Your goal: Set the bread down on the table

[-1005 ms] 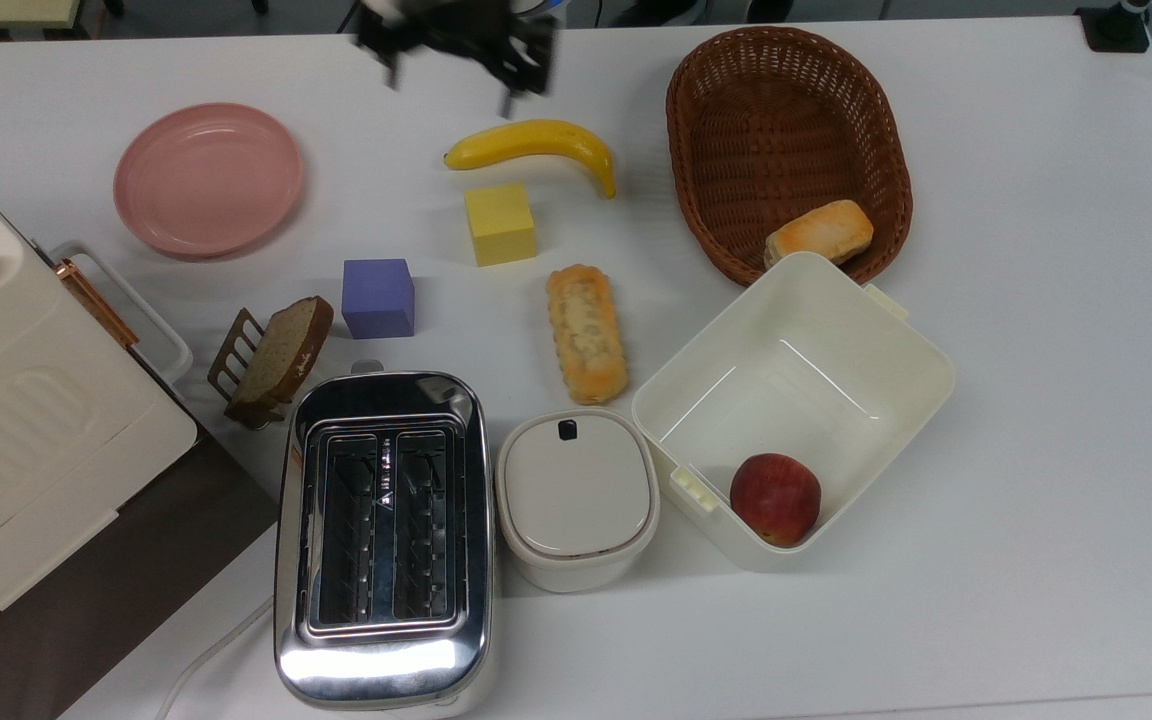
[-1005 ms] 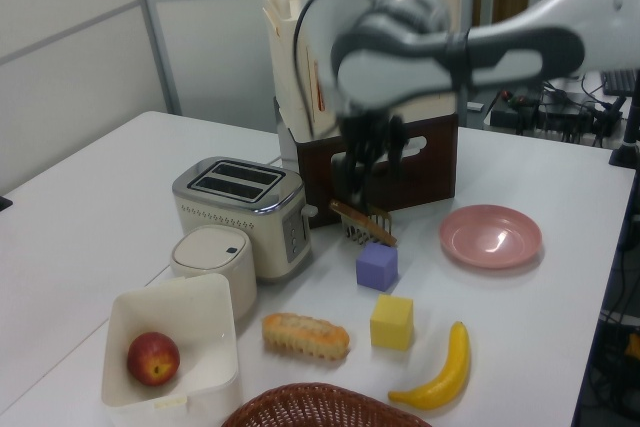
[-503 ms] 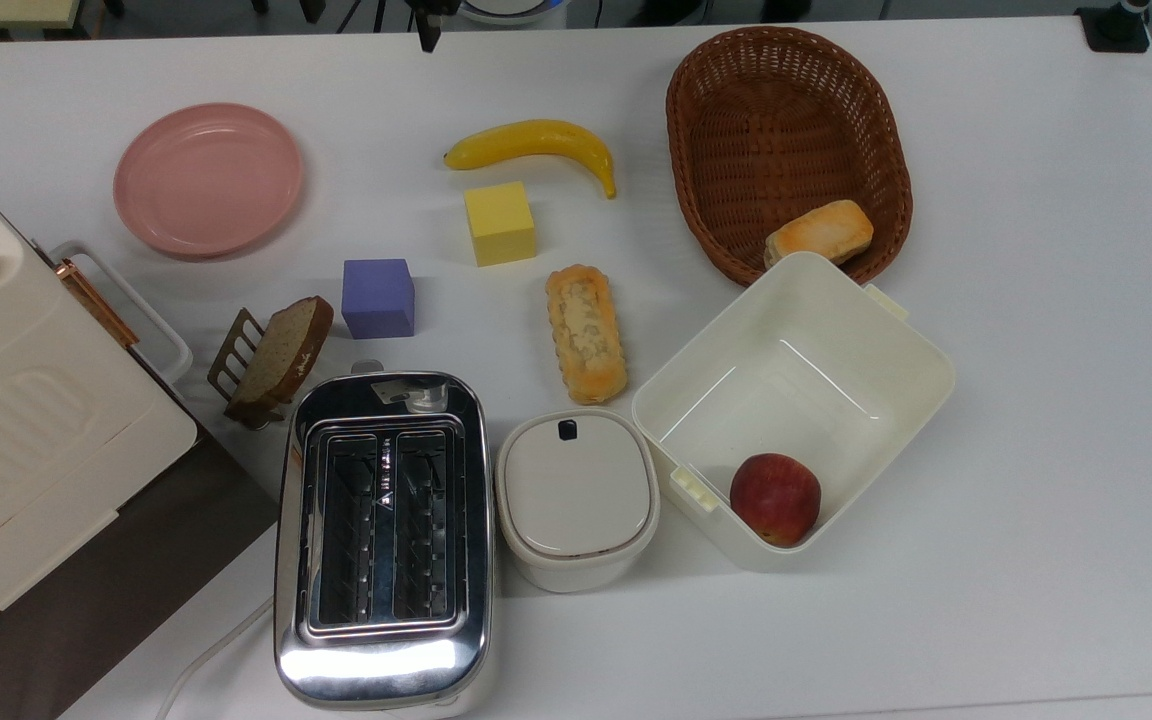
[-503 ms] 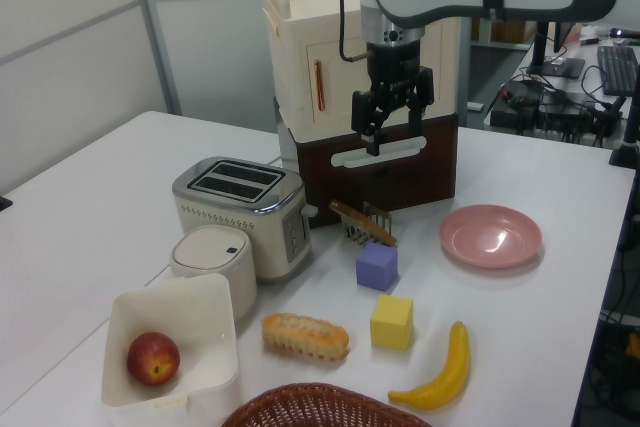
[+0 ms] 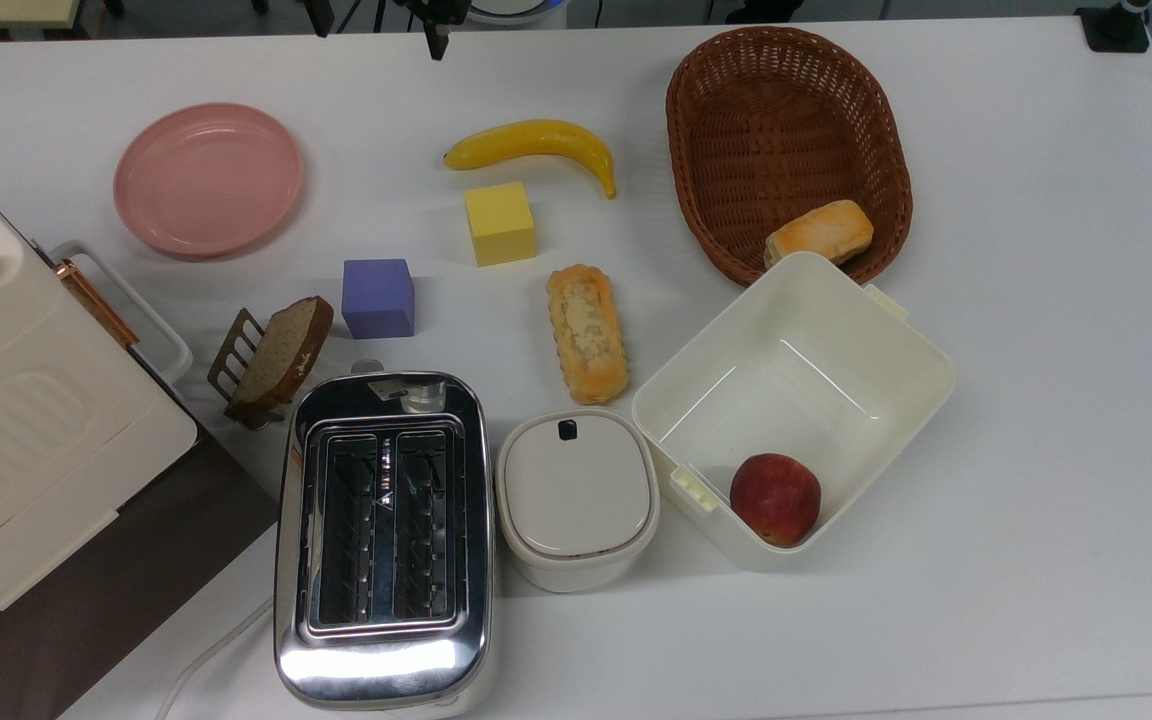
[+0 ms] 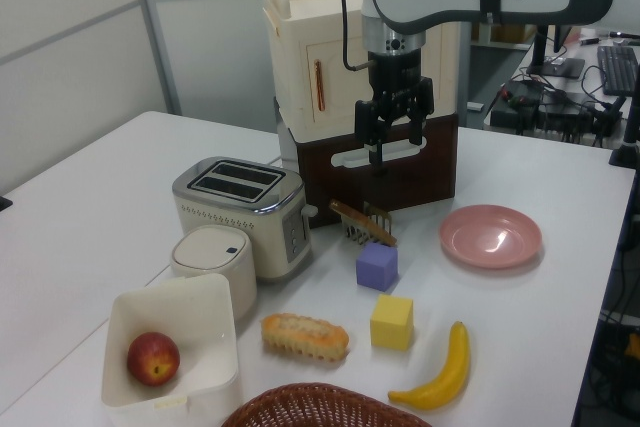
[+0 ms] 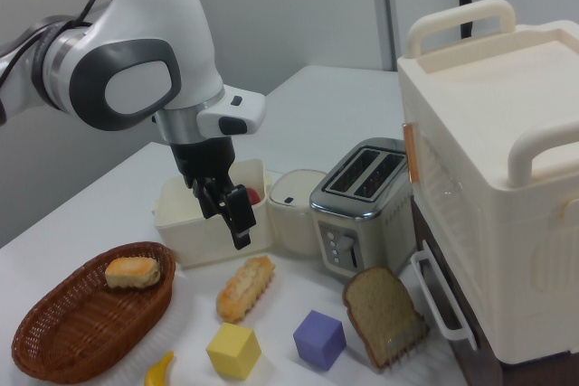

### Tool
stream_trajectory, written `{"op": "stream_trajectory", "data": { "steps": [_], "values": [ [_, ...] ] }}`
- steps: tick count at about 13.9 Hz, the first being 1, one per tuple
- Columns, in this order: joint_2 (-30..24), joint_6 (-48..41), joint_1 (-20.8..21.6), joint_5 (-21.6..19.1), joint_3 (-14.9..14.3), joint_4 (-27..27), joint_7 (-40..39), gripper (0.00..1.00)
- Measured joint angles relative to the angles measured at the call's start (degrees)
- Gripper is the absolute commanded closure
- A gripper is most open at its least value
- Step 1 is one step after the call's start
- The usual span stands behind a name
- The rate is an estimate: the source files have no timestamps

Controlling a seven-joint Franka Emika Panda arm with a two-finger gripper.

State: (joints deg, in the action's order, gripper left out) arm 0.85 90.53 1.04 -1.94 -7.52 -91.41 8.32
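Note:
The bread [image 5: 586,333] is a long golden loaf with ridged edges. It lies flat on the white table [image 5: 1036,350] between the yellow cube and the lidded white pot, and shows in the left view [image 6: 305,336] and the right view [image 7: 244,287]. My gripper [image 6: 388,139] hangs high above the table, open and empty, its fingers pointing down. In the right view the gripper [image 7: 224,210] is up and behind the loaf, well apart from it. In the top view the gripper [image 5: 376,25] sits at the upper edge.
A wicker basket [image 5: 786,140] holds a short bun [image 5: 819,233]. Nearby stand a white box [image 5: 836,330] with an apple [image 5: 775,498], a toaster [image 5: 383,540], a lidded pot [image 5: 576,495], a bread slice [image 5: 281,350] on a rack, purple [image 5: 378,297] and yellow [image 5: 500,222] cubes, a banana [image 5: 536,145], a pink plate [image 5: 208,178] and a large cream cabinet [image 5: 26,440].
The arm has swung up and away from above the table toward the top view's upper edge, then nearly stopped. The bread has stayed where it lay.

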Motion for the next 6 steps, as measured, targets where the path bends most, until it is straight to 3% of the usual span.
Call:
{"op": "stream_trajectory", "data": {
  "steps": [6],
  "values": [
    [0.0, -1.4, 0.0, -0.1, -0.1, 0.0, -2.2, 0.00]
  ]
}}
